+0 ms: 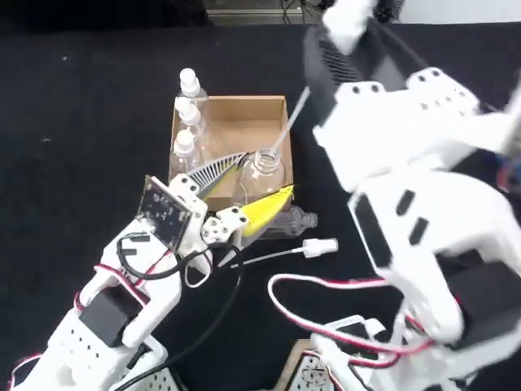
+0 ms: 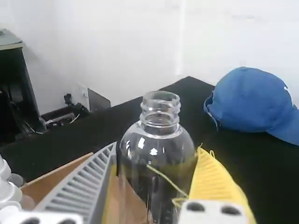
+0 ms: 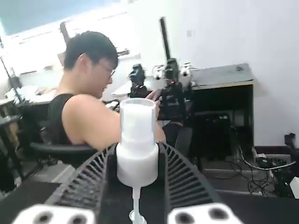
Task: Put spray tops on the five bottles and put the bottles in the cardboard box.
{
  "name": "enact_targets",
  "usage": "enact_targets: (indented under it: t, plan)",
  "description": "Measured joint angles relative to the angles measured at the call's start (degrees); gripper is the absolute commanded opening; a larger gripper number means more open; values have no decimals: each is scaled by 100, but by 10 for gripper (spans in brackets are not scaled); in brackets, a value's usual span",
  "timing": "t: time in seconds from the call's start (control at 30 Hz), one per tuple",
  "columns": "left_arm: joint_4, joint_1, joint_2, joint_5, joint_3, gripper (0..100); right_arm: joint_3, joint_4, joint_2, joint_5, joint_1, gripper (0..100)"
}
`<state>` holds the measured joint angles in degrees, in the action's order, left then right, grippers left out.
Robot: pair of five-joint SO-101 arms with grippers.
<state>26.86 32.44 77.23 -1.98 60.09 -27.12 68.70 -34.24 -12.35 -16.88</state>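
Left claw [image 2: 154, 186] is clamped on an upright, uncapped bottle [image 2: 158, 154] at the near right corner of the cardboard box [image 1: 244, 100]. The right claw [image 3: 137, 179] is pinched on a spray top [image 3: 137, 140], whose dip tube slants above that bottle's open neck. Three capped bottles [image 1: 188, 114] are counted along one side of the box, so three of five are judged done; the held bottle, and a bare bottle [image 1: 295, 220] laid on the bench [image 1: 81, 122] near a loose spray top [image 1: 319, 247], remain to be capped and boxed.

The bottle [image 2: 159, 154] is clear, spray top [image 3: 137, 154] white, cardboard box [image 1: 236, 122] brown, table [image 1: 81, 122] black, cap [image 2: 252, 100] blue.
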Motion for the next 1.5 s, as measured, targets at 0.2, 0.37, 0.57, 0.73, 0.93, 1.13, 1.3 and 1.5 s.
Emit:
enact_targets:
  t: [0.2, 0.37, 0.57, 0.73, 0.93, 1.13, 1.3, 1.5]
  plan:
    - [0, -18, 290, -9, 229, 29, 624, -158, -149, 246, -422, 11]
    - [0, -18, 396, -9, 290, 29, 1495, -536, -677, 563, -580, 11]
    - [0, -18, 396, -9, 290, 29, 2576, -835, -1363, 607, -580, 12]
    - [0, -9, 396, -9, 290, 29, 3402, -853, -1732, 633, -589, 43]
    - [0, 0, 396, -9, 290, 29, 3912, -835, -1908, 1099, -1064, 64]
    - [0, -9, 396, -9, 290, 29, 3956, -545, -2119, 1503, -1371, 138]
    - [0, 9, 396, -9, 290, 29, 3956, -26, -2136, 1538, -1398, 194]
    - [0, -18, 396, -9, 290, 29, 3956, 53, -2136, 1538, -1415, 174]
